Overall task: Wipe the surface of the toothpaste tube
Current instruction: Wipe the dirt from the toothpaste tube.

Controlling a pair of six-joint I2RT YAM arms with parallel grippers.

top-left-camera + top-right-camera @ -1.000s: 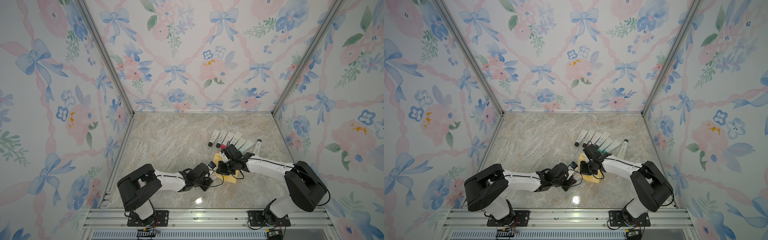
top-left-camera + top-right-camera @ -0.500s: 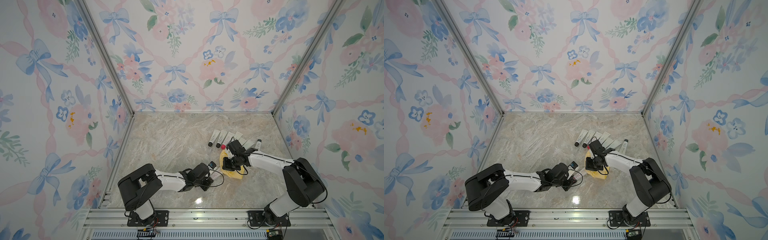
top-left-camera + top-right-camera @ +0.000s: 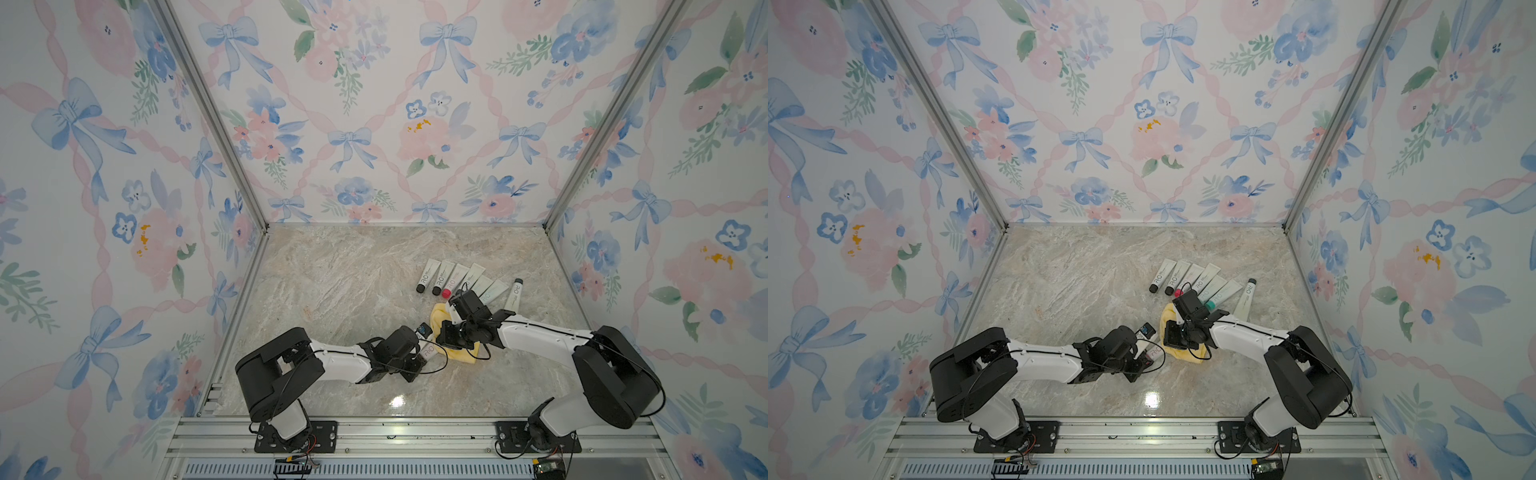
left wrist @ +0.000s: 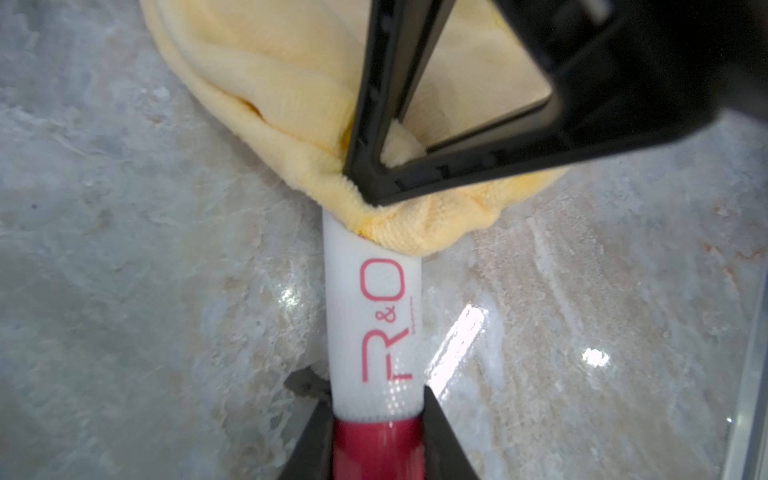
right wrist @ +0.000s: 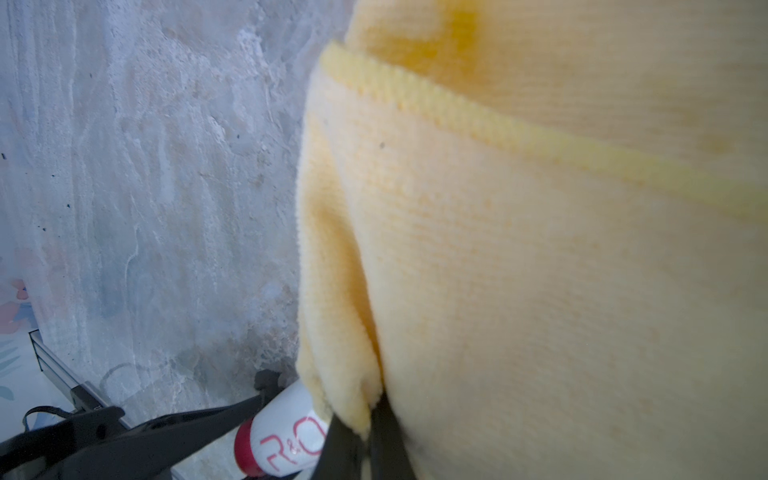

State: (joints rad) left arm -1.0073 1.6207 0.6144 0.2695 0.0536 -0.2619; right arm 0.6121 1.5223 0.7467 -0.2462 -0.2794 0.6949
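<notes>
Near the front of the marble surface [image 3: 1059, 282], the left pincer [image 3: 1147, 360] grips a white toothpaste tube [image 3: 1156, 352] with red lettering. The tube's far end meets a crumpled yellow cloth [image 3: 1188, 355], which the right pincer [image 3: 1170, 341] clamps from above. Just behind the cloth a fanned row of tubes [image 3: 1196, 277] lies side by side, and a single tube [image 3: 1245, 297] lies just to their right, its dark cap toward the back wall.

We log: tube [image 4: 370, 324] white, red cap and lettering | cloth [image 4: 270, 83] yellow | surface [image 3: 353, 282] beige marbled | walls [image 3: 374, 124] blue-pink floral, bows
</notes>
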